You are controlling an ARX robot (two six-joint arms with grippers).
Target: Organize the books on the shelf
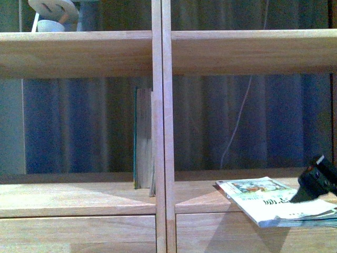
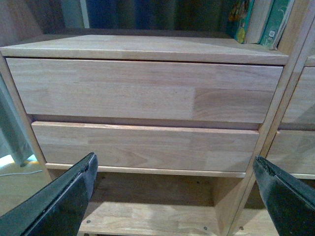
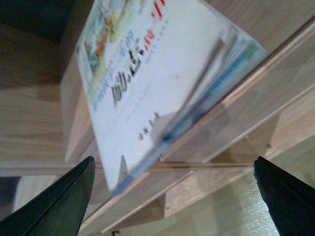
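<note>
A light wooden shelf (image 1: 84, 52) fills the front view, split by an upright divider (image 1: 161, 132). At top left, a round white object (image 1: 52, 9) sits on the upper board. The left gripper (image 2: 174, 160) appears only in its wrist view: its jaws are wide apart and hold nothing, low in front of two plain drawers (image 2: 142, 91). In the left compartment, a few slim upright books (image 1: 143, 137) stand pressed against the divider; the left wrist view shows teal edges and one cartoon cover. In the right compartment, a pale flat book (image 1: 274, 203) lies cover up, its near corner jutting past the board's front edge. The right gripper (image 1: 315, 183) sits at that book's right end, jaws spread wide and not clamped. Whether it touches the book cannot be told.
</note>
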